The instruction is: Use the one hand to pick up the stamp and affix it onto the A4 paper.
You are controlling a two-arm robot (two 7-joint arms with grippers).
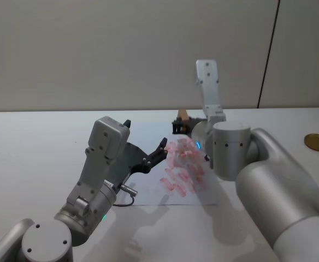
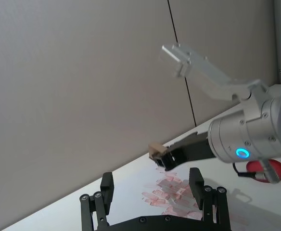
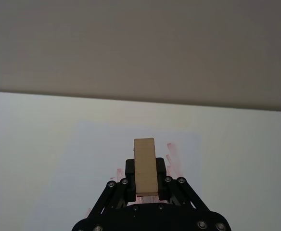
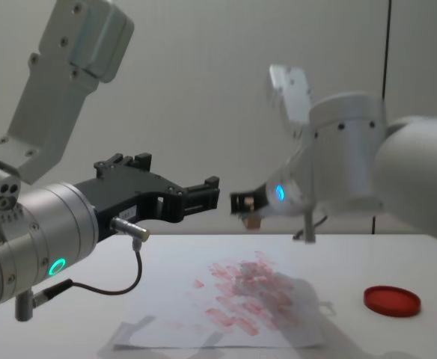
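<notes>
A white tabletop [image 1: 34,147] stands in front of a plain grey wall. On it lies a white sheet of paper [image 4: 203,329] covered with rows of faded red stamp prints, flat, near the middle of the tabletop.

The right gripper [image 3: 145,185], black and two-fingered on a bulky white-grey arm with a small blue ring light, is held in the air above the far part of the paper. Its fingers are closed on the stamp [image 3: 145,166] (a small tan wooden block with plain faces), which sticks out past the fingertips. From the chest camera the stamp [image 4: 253,221] hangs clear of the sheet, not touching it.

The left gripper [image 4: 203,196], on a silver-barrelled arm with a green ring light, is raised above the near left part of the paper, pointing toward the right gripper. Its fingers [image 2: 106,186] stand wide apart with nothing between them.

A flat round red ink pad [image 4: 391,301] rests on the tabletop to the right of the paper, well apart from both grippers.
</notes>
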